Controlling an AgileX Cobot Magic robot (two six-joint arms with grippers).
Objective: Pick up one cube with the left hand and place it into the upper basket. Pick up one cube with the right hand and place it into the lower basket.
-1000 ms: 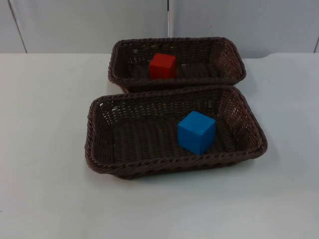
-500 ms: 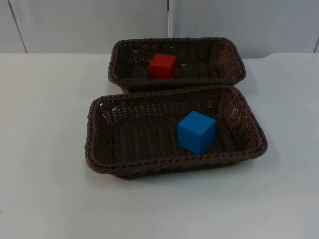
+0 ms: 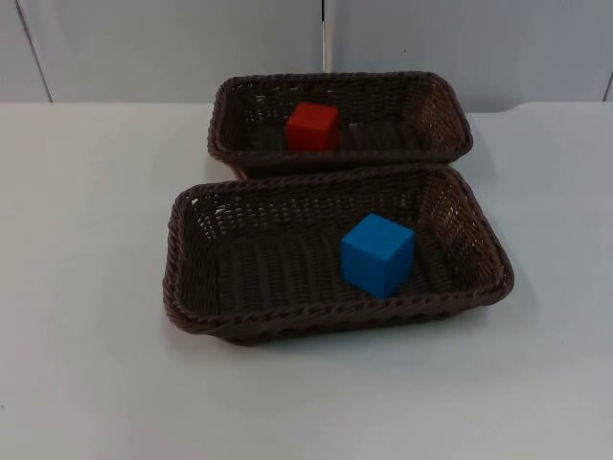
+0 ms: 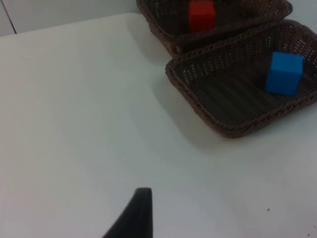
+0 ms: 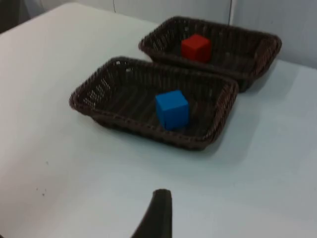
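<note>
Nearest the camera, the white table point(image 3: 86, 383) takes the bottom of the top view. Just past it, at centre frame, the lower basket point(image 3: 192, 278) holds the blue cube point(image 3: 377, 253), which sits right of the basket's middle, resting on the woven floor. Behind it, in the upper centre of the frame with rims nearly touching, the upper basket point(image 3: 436, 105) holds the red cube point(image 3: 313, 126), left of its middle. Furthest back stands the grey partition wall point(image 3: 172, 48).

Both arms are off to the sides, the left still, the right moving. The left gripper point(image 4: 133, 213) and the right gripper point(image 5: 157, 213) each look across bare table toward the baskets from well apart; with one fingertip showing on each, I cannot tell whether either pincer is apart or together.

Both cubes appear placed, so the task looks done. The cubes seem light, rigid, with smooth flat faces; a pinch across two opposite vertical faces would hold best. The baskets look stiff but light, likely to slide if nudged
</note>
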